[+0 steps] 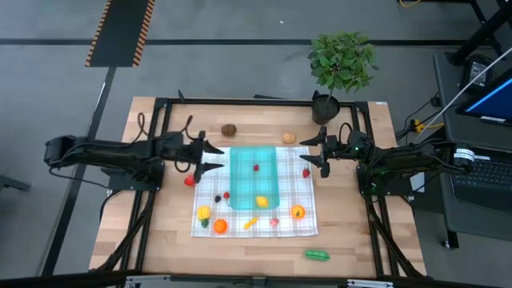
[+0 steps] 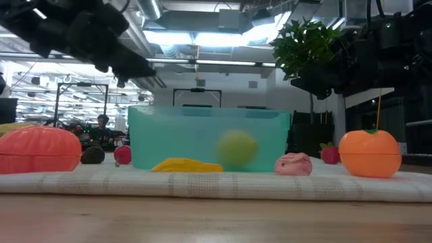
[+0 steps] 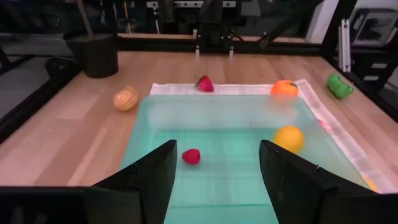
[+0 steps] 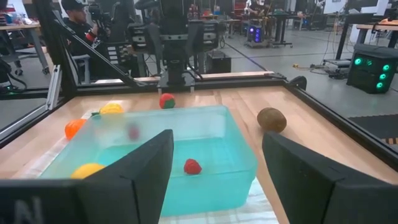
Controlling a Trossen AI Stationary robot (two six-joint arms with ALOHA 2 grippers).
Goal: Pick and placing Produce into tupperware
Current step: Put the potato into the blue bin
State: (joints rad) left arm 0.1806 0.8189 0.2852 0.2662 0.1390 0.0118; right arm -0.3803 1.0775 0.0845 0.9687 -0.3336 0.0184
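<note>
Translucent teal tupperware (image 1: 253, 178), rectangular, on checked cloth (image 1: 300, 228); small glossy strawberry (image 1: 256, 168) and lemon (image 1: 262, 202) inside. Left gripper (image 1: 218, 158) at 9 o'clock, right gripper (image 1: 306, 157) at 3, both open, empty.

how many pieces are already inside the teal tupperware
2: a small red piece toward the plant-side end of the tupperware, and a yellow one near the opposite end. None seem hidden.

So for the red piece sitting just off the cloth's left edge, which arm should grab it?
Left, probably. The red piece lies just below the left gripper, whose fingers are open and empty. The right gripper is across the tupperware, much farther away.
</note>
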